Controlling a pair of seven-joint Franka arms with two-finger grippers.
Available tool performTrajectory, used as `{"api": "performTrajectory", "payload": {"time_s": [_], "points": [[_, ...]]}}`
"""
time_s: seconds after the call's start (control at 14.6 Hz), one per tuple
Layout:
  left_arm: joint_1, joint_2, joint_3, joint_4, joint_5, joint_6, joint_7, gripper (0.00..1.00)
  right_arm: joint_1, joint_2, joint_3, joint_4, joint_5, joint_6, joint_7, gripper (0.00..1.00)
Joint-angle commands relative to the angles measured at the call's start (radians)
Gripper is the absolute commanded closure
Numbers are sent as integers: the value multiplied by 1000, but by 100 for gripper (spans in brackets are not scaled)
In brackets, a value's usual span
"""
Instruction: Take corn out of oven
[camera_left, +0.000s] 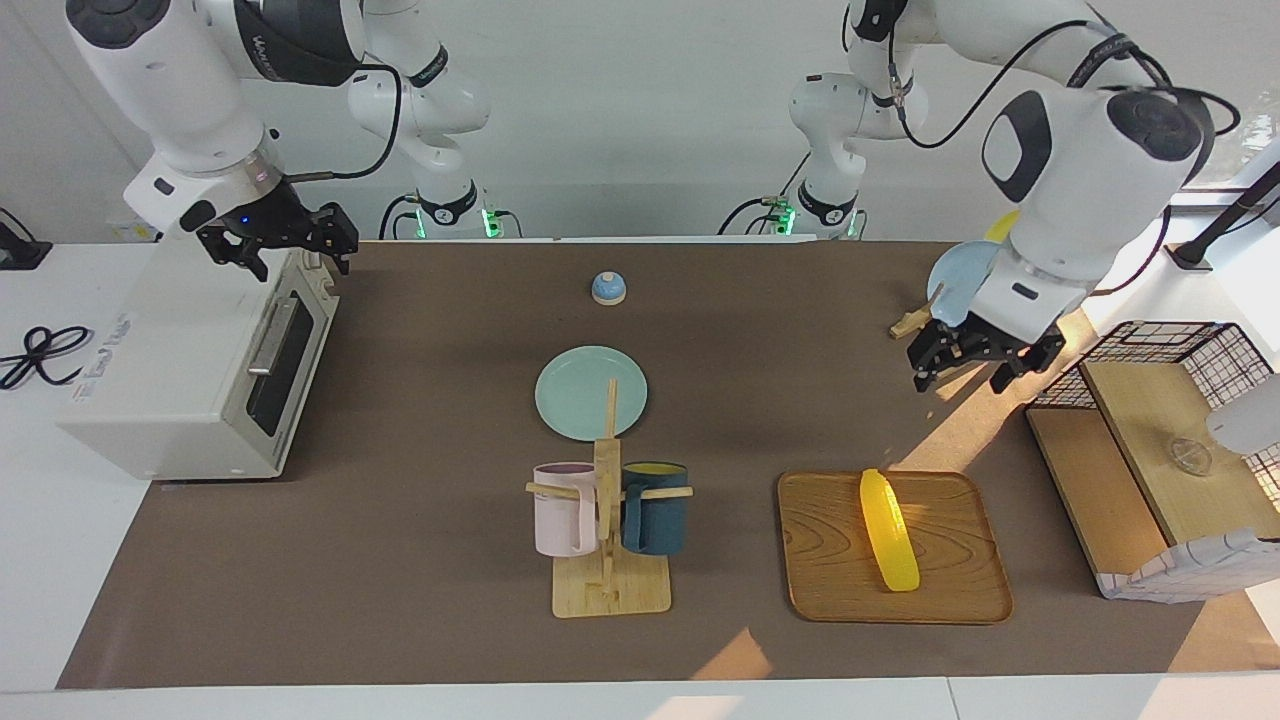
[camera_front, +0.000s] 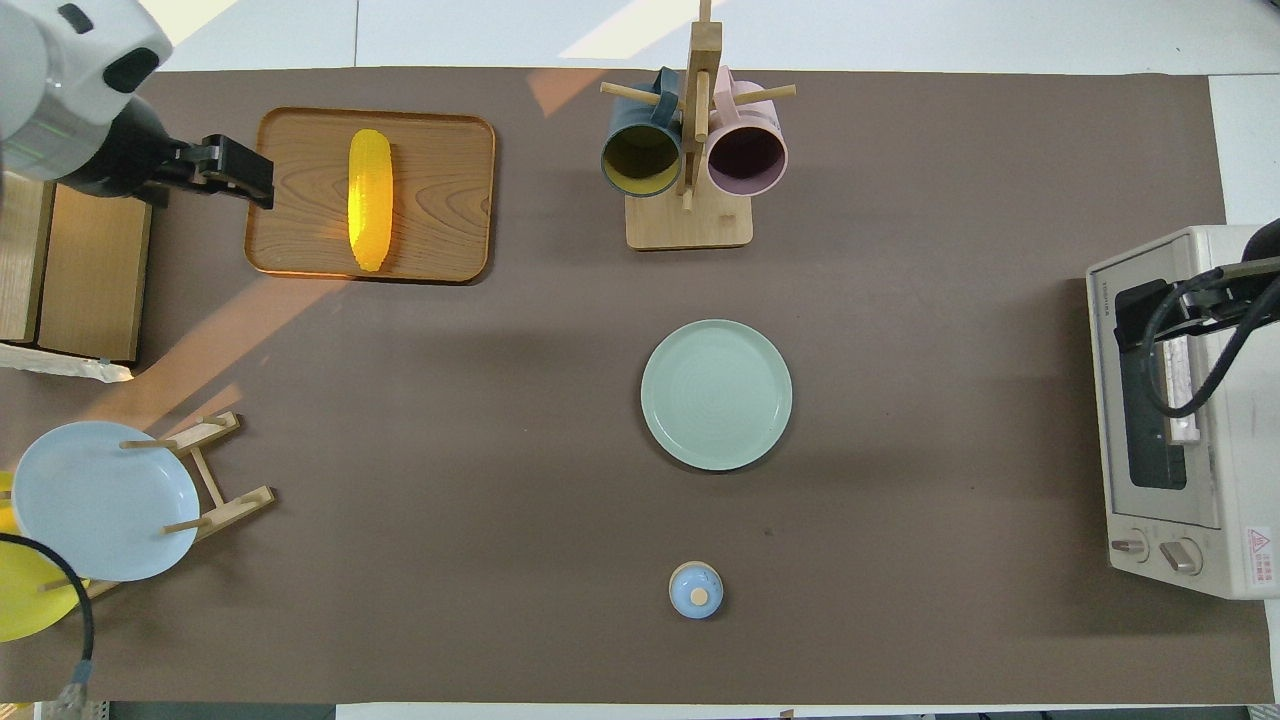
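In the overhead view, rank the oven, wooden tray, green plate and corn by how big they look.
1. Oven, though the picture's edge cuts it off.
2. Wooden tray.
3. Green plate.
4. Corn, lying on the tray.
The oven stands taller, so nearer the camera, which may inflate it.
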Motion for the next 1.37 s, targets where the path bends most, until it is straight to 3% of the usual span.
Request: {"api": "performTrajectory", "payload": {"time_s": [0.0,0.21,0.48,0.62,0.68,0.82,1.03,1.3], "points": [[8,-105,7,-40,29,-135,4,0,-2,1,-1,8,21,5,16,0],[10,-166,11,-54,42,-235,4,0,-2,1,-1,8,21,5,16,0],[85,-281,-43,-222,44,-249,-2,0,-2,1,-1,8,21,5,16,0],[161,-335,-135,-343,43,-163,-2,0,-2,1,-1,8,21,5,16,0],[148,-343,-135,-387,43,-78,-4,0,-2,1,-1,8,21,5,16,0],[103,-338,-109,-382,43,-39,-2,0,-2,1,-1,8,21,5,16,0],[86,-285,-94,-265,43,-116,-2,0,-2,1,-1,8,21,5,16,0],[83,-284,-94,-257,44,-139,-4,0,-2,1,-1,8,21,5,16,0]]}}
